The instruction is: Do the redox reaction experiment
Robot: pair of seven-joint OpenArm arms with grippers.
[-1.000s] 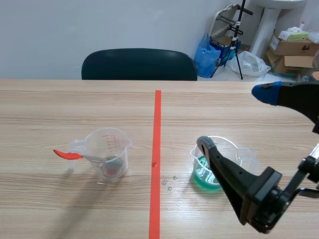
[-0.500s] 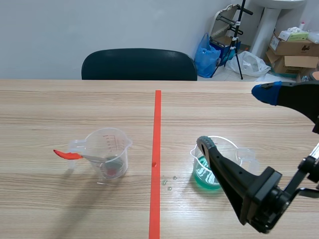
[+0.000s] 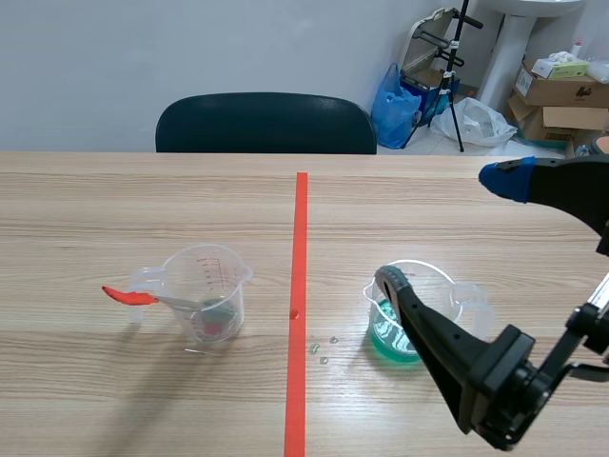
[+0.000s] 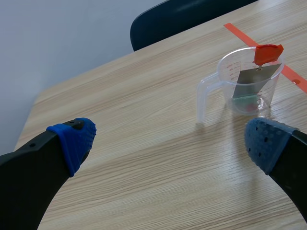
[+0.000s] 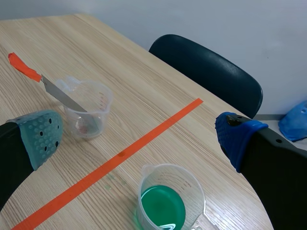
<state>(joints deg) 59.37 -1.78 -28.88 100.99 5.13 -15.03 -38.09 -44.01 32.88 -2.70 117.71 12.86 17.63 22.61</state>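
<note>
While my right gripper (image 3: 445,228) hangs at four o'clock in the scene view, its fingers are spread wide with nothing held. One fingertip overlaps the rim of the beaker of green liquid (image 3: 398,328) in that view, but is well above it, not touching. At nine o'clock from that beaker, across the tape line (image 3: 299,286), stands the clear beaker (image 3: 211,303). The red-handled spatula (image 3: 143,297) leans in it, handle out toward nine o'clock.

From my left wrist, my left gripper (image 4: 168,136) is wide open and holds nothing. The clear beaker stands ahead at one o'clock.

From my right wrist, the beaker of green liquid sits below my parted fingers, with the clear beaker ahead at eleven o'clock.
</note>
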